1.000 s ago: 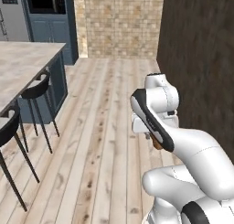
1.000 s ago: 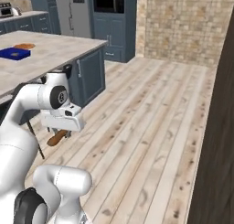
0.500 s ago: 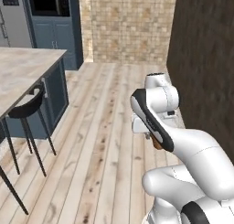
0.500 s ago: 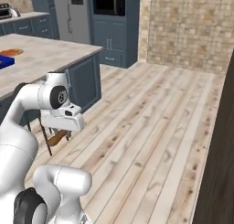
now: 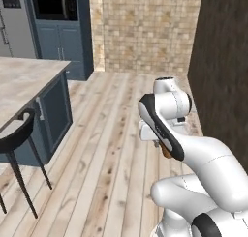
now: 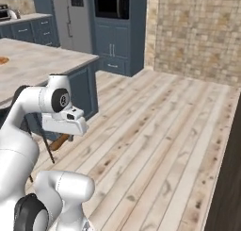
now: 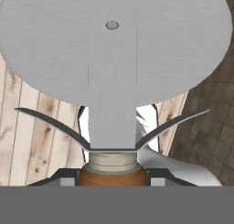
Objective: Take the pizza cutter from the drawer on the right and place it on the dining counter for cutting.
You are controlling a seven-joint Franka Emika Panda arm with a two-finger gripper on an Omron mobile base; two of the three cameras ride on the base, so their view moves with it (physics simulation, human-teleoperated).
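Observation:
My gripper (image 7: 113,178) is shut on the pizza cutter (image 7: 114,58). Its round grey wheel fills the top of the hand view, and the brown handle (image 7: 112,176) sits between the finger tips. In the left base view the gripper (image 5: 161,145) hangs under the folded arm, with the brown handle (image 5: 166,153) poking out below it. From the right base view the handle (image 6: 59,142) shows beneath the hand (image 6: 66,126). The dining counter (image 5: 22,79) lies to the left, its beige top (image 6: 42,62) apart from the arm. The drawer is out of view.
A black stool (image 5: 19,134) stands by the counter's blue base. A tall navy cabinet with a microwave (image 5: 55,6) and a fridge (image 5: 12,23) are at the back. A dark wall (image 5: 223,76) is close on the right. An orange pizza edge (image 6: 2,60) lies on the counter.
The whole picture has shifted, so the base has moved; the counter has slid toward the left edge of the right base view. The arm keeps its folded pose, still holding the cutter.

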